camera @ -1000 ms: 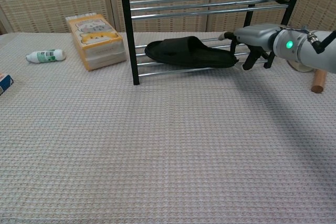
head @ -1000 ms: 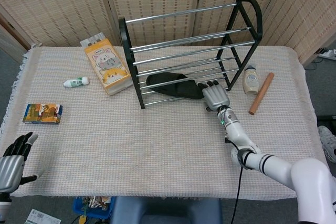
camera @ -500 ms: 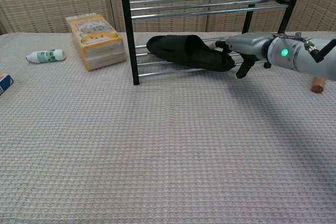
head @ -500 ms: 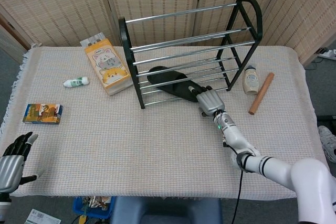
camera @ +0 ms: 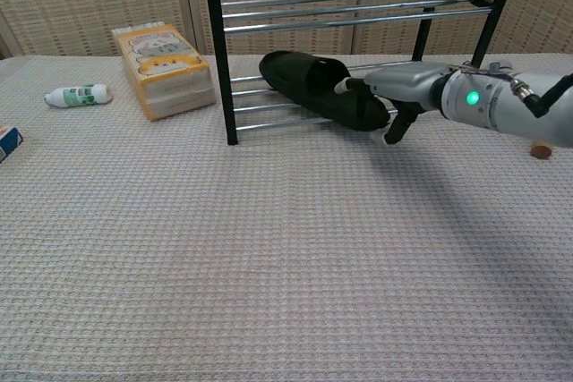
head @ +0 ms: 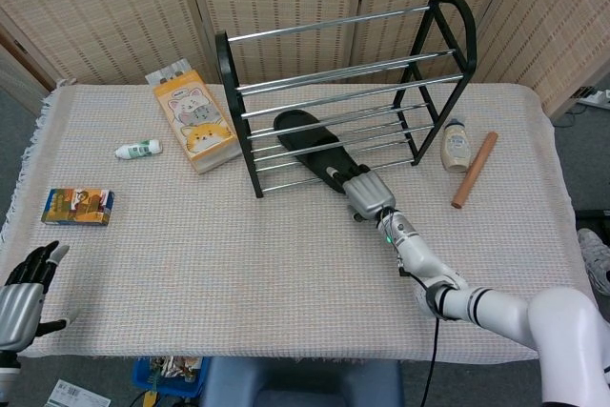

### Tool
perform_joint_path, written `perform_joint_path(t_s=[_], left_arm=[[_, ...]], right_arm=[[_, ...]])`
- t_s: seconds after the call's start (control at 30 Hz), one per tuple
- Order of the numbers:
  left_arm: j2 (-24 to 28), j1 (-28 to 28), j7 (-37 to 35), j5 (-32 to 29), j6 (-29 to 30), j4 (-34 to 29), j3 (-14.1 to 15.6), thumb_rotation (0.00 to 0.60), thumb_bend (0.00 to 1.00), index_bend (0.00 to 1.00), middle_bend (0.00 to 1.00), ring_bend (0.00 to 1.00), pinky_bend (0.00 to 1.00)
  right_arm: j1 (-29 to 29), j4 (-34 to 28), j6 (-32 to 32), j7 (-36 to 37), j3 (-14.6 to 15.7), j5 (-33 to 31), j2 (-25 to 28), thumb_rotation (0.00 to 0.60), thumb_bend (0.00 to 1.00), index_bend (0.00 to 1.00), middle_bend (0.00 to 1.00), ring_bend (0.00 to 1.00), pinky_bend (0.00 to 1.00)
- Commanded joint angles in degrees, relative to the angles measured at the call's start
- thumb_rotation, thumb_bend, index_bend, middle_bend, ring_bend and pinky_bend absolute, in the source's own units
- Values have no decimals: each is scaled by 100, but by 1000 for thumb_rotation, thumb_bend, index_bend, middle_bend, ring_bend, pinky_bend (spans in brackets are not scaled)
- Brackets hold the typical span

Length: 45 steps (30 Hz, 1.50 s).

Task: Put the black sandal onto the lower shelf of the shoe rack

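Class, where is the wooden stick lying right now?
In the head view, the wooden stick lies on the table's right side, just right of the small bottle beside the shoe rack.

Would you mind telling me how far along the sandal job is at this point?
Mostly done: the black sandal already lies across the bars of the lower shelf of the shoe rack, angled, with its heel end sticking out at the front. In hand: the right hand holds that heel end. Left: straighten it, push it fully in and let go. The left hand is idle.
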State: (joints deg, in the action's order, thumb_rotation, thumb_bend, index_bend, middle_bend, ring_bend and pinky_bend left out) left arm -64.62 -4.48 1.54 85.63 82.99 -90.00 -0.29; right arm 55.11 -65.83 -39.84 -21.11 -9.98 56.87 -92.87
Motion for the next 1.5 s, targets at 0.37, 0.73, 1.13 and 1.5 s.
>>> perform_joint_path(t_s=[0.37,0.73,1.13,1.5], left_arm=[[2,19,-31,-23,-8,22,8,600,187,95,77,75,198],[-40,-34,-50,-6,-21,72,-45,600,187,95,77,75,198],[-266,-271,250,120,-40,144,-207,600,187,95,77,76,199],[-463,-430,598,-38,-97,4,-372,600,187,95,77,76,198]], right_arm=[[76,-125,-114,-39,-4,116,-111,600,447,15,261,180,146],[-409,-996,-922,65,70,445,518,600,448,15,201,156,146],[-1857,-2607,-3021,0,683,1490,1798,600,447,15,197,152,146],[-3537,-3055,-4761,325,1234,1888,2502,600,242,15,164,97,146]])
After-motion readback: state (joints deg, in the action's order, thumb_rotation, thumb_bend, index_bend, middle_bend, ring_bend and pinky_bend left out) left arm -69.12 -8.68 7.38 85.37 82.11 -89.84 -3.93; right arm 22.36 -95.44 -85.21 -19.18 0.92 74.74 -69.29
